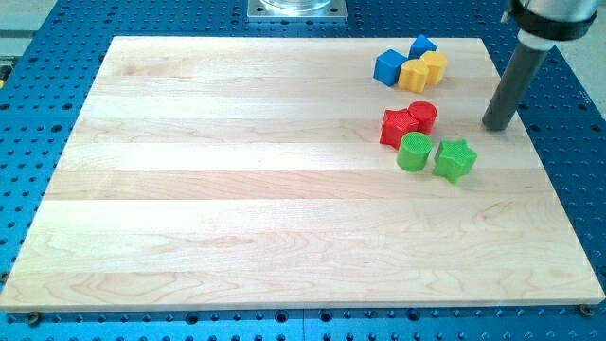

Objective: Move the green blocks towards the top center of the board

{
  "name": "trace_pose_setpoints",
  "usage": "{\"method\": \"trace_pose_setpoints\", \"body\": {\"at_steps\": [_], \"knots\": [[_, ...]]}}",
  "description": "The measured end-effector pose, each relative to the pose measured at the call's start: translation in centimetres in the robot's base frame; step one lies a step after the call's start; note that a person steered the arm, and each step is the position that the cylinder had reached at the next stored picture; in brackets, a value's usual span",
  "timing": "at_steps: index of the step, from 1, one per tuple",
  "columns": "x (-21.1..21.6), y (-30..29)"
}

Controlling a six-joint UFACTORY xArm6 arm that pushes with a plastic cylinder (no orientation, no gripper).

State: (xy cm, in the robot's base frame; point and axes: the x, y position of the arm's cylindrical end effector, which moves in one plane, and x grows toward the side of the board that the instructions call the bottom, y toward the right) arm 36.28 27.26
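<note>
A green cylinder [414, 152] and a green star-shaped block [454, 159] stand side by side, slightly apart, at the board's right, below the middle of its top half. My tip [495, 126] rests on the board to the upper right of the green star, clear of it. A red star-shaped block [398, 127] and a red cylinder [422, 116] sit just above the green cylinder, the red star touching it.
Near the top right edge lie a blue block [388, 67], a smaller blue block [422, 45], and two yellow blocks [415, 75] [434, 65], clustered together. The wooden board [237, 189] lies on a blue perforated table [578, 142].
</note>
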Motion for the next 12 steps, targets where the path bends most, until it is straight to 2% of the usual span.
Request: {"method": "trace_pose_setpoints", "body": {"at_steps": [2, 4, 6, 7, 8, 9, 11, 12], "knots": [[-9.8, 1.9], [-13.4, 1.1], [-15.2, -0.2], [-15.3, -3.3], [-8.2, -4.3], [0.8, -8.8], [6.6, -9.6], [7.5, -9.6]]}}
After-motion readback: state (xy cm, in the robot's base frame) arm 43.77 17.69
